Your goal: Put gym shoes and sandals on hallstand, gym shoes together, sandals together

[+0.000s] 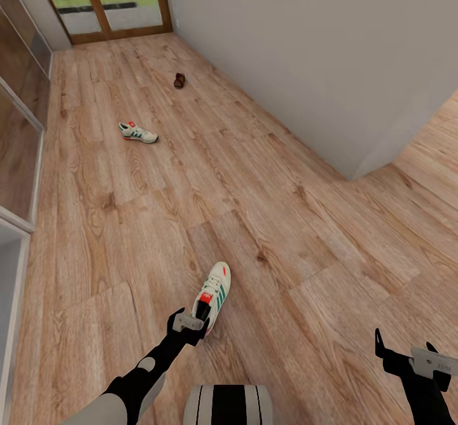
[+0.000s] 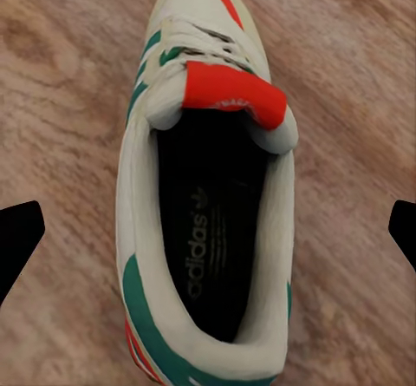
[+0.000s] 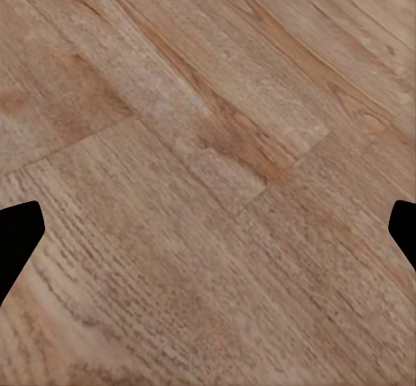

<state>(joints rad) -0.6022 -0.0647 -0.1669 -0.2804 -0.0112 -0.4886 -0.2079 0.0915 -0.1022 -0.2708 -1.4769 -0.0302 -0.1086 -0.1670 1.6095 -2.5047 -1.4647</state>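
Left gripper (image 1: pixel 191 322) hangs over the heel of the near shoe (image 1: pixel 214 292), fingers spread wide either side of it in the left wrist view, gripping nothing; right gripper (image 1: pixel 407 356) is also spread and empty over bare floor (image 1: pixel 305 234). Second shoe (image 1: pixel 137 132) and one sandal (image 1: pixel 179 80) lie well apart further down the corridor. Risk: the soft heel collar could squash or slip out if the fingers close off-centre, or the fingertips could hit the floor on the way down.
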